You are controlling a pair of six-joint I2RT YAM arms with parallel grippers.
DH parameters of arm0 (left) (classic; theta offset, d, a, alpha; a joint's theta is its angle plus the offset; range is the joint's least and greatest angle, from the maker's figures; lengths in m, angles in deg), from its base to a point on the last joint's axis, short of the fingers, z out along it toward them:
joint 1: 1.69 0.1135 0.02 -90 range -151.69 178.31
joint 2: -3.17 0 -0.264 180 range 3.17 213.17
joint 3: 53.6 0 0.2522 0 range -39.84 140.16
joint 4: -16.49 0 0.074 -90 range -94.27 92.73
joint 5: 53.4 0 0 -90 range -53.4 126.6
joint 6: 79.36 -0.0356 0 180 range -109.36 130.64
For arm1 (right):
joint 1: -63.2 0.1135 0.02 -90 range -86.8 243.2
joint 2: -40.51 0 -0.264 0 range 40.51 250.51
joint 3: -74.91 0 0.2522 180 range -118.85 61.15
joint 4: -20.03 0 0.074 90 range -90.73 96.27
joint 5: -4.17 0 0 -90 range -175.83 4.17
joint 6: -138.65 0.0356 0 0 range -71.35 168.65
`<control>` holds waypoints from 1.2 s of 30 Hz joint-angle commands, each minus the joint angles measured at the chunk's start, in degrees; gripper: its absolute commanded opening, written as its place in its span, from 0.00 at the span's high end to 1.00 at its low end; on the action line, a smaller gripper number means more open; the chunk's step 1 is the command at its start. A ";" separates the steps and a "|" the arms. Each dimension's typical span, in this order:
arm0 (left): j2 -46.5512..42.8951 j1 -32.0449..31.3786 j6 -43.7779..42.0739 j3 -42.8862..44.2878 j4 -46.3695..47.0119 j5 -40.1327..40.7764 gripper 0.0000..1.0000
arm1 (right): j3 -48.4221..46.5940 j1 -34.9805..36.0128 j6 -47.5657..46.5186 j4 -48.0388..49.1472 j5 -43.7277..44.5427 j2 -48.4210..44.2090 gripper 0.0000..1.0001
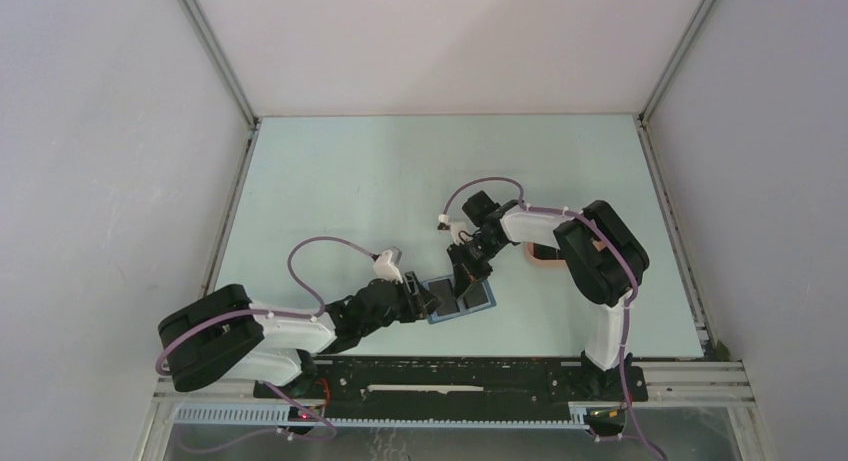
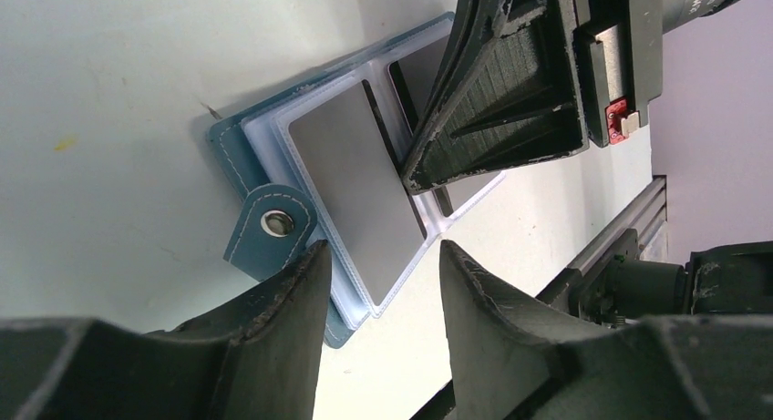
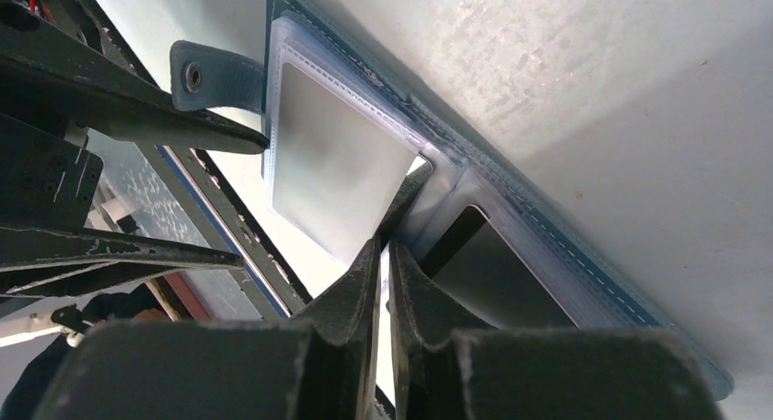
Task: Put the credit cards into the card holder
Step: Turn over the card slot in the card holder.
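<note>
The dark-blue card holder [image 1: 480, 299] lies open on the table near the front edge, its clear sleeves facing up. A grey credit card [image 2: 360, 179] fills the sleeve beside the snap strap [image 2: 276, 223]; a darker card [image 3: 483, 274] sits in the other page. My left gripper [image 2: 383, 249] stands open at the holder's near corner, with one finger [image 2: 301, 283] over its edge by the strap. My right gripper [image 3: 387, 245] is shut to a thin slit with nothing in it. Its tips rest at the fold, against the grey card's inner edge.
A peach-pink tray [image 1: 545, 253] lies right of the holder, mostly hidden behind the right arm. The metal rail at the table's front edge [image 2: 620, 229] runs close to the holder. Both arms crowd over the holder [image 3: 583, 256].
</note>
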 commanded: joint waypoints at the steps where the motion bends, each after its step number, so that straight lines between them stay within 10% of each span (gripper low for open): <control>1: 0.19 0.37 0.43 3.49 2.36 -0.20 0.48 | -0.85 0.79 -0.63 0.03 6.07 2.47 0.86; 36: 2.96 0.69 0.99 4.30 6.57 -2.48 0.49 | -1.36 0.10 -1.52 -0.75 1.51 2.06 0.77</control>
